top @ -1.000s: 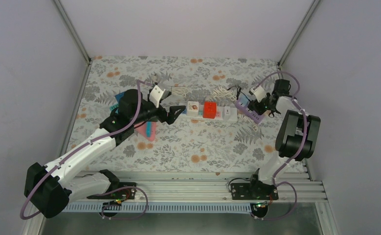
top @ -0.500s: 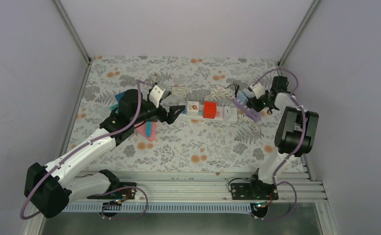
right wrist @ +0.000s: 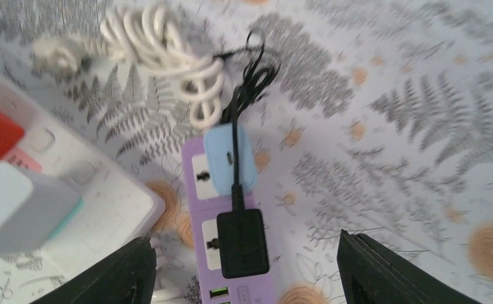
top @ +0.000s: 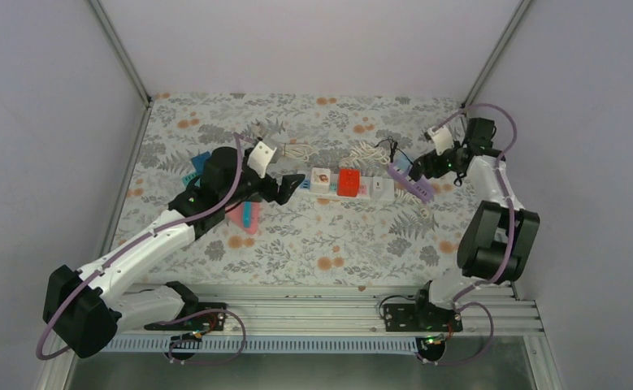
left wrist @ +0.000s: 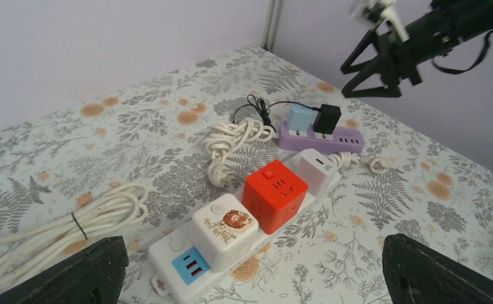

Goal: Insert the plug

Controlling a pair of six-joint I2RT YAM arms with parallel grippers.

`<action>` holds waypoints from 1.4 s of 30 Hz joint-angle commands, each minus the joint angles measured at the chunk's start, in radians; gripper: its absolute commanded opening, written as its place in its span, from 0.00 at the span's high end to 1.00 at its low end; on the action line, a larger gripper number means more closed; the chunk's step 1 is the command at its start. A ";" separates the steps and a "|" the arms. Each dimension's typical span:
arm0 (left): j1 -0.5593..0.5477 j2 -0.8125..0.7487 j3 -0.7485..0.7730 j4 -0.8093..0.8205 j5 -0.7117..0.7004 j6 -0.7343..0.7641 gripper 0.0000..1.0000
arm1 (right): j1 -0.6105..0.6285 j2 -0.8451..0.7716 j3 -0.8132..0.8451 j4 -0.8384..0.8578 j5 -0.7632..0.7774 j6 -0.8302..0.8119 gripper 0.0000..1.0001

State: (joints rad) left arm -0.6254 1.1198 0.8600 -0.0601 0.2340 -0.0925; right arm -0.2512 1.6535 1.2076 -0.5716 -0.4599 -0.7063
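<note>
The plug (right wrist: 242,244) is sitting in the strip (right wrist: 195,212) beneath the right gripper (top: 420,168), whose jaws are standing apart, empty, with the left gripper (top: 292,184) gaping wide; insertion is seemingly finishing, needing only lifting clear.

- Reaches forward and inward with the left arm (top: 146,244), forearm low.
- Holds the left gripper (top: 294,187) wide open and empty, pointing to the right.
- Folds the right arm (top: 492,236) upright at the elbow, forearm going far forward.
- Holds the right gripper (top: 416,167) raised, pointing left and down, jaws apart, nothing between them.
</note>
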 commanded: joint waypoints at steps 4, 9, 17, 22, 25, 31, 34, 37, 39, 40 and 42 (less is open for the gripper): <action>0.000 -0.040 0.042 -0.023 -0.148 -0.071 0.00 | -0.030 -0.161 0.063 0.059 -0.047 0.256 0.26; 0.017 -0.088 0.069 -0.126 -0.408 -0.214 0.00 | -0.028 -0.310 0.017 0.216 -0.081 0.645 0.16; 0.056 -0.258 0.080 -0.285 -0.663 -0.304 0.00 | -0.039 -0.346 -0.065 0.302 -0.246 1.093 0.00; 0.058 -0.398 0.061 -0.361 -0.746 -0.261 0.00 | -0.037 -0.437 -0.160 0.295 -0.215 1.145 0.00; 0.057 -0.443 0.087 -0.446 -0.778 -0.263 0.00 | -0.020 -0.503 -0.178 0.222 -0.169 1.135 0.00; 0.058 -0.472 0.183 -0.628 -0.905 -0.314 0.00 | 0.013 -0.727 -0.241 0.093 0.027 1.163 0.00; 0.056 -0.508 0.212 -0.678 -0.904 -0.312 0.00 | 0.013 -0.895 -0.244 0.019 0.185 1.211 0.00; 0.056 -0.582 0.208 -0.690 -0.893 -0.306 0.00 | 0.013 -1.020 -0.237 -0.026 0.249 1.244 0.00; 0.056 -0.641 0.203 -0.687 -0.880 -0.295 0.00 | 0.013 -1.066 -0.224 -0.071 0.261 1.272 0.00; 0.057 -0.669 0.202 -0.690 -0.880 -0.291 0.00 | 0.013 -1.088 -0.219 -0.097 0.265 1.279 0.00; 0.057 -0.721 0.208 -0.698 -0.888 -0.279 0.00 | 0.013 -1.124 -0.205 -0.142 0.297 1.262 0.00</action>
State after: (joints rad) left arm -0.5713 0.4828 1.0451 -0.7174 -0.6334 -0.3882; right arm -0.2424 0.5663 0.9821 -0.5858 -0.2714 0.5201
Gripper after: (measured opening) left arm 0.999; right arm 0.998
